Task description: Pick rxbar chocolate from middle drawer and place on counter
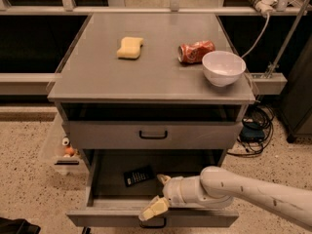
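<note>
Nearest the camera, the middle drawer (109, 217) stood pulled well out of the cabinet, its front panel at the bottom of the view. The white arm (253, 195) came in from the right across the drawer's front right part. The end effector (159, 195) hung inside the drawer opening with its two tan fingers spread apart and nothing between them; one fingertip (149, 212) sat near the drawer front and the other pointed deeper in. Just beyond and to the left lay the rxbar chocolate (138, 175), flat on the drawer floor toward the back, near the deeper finger but apparently apart from it. By that layout the step in hand looked like the approach to the grasp: the bar had not been picked and nothing had been moved to the top. The next move seemed to call for shifting the end effector a little left and deeper, until the fingers straddled the bar's narrow width, then lowering close to the floor before closing, since so thin a bar gives little edge to catch. After that, the lift would need to clear the upper drawer (153, 134), closed directly above. Farthest back, the bench (156, 79) carried a yellow sponge (129, 47) at left, a crushed red can (196, 51) right of centre and a white bowl (223, 67) by the right edge; the bare stretch along its front middle looked the easiest spot to set the bar.
</note>
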`<state>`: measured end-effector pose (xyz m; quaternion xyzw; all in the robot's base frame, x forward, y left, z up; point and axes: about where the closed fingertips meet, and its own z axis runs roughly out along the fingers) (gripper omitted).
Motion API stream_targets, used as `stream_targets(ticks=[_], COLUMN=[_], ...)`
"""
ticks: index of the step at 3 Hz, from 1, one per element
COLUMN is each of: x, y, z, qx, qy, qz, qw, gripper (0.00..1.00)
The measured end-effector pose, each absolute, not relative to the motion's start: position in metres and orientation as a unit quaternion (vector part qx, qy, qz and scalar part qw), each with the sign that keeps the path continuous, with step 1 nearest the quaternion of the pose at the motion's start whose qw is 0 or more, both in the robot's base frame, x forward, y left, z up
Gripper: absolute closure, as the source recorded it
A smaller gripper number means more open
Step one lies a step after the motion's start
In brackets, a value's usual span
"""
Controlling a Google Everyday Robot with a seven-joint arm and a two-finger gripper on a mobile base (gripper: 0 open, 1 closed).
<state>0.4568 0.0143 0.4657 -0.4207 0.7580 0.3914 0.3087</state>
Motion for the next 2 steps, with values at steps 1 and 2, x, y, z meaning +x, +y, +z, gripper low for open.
stream_targets(ticks=[1, 2], x=[0.479, 0.531], y=[0.017, 0.001], z=[0.446, 0.449], qx=[-0.434, -0.430], qy=[0.772, 0.788], qz=[0.323, 0.239], qw=[0.334, 0.370], gripper=[0.00, 0.00])
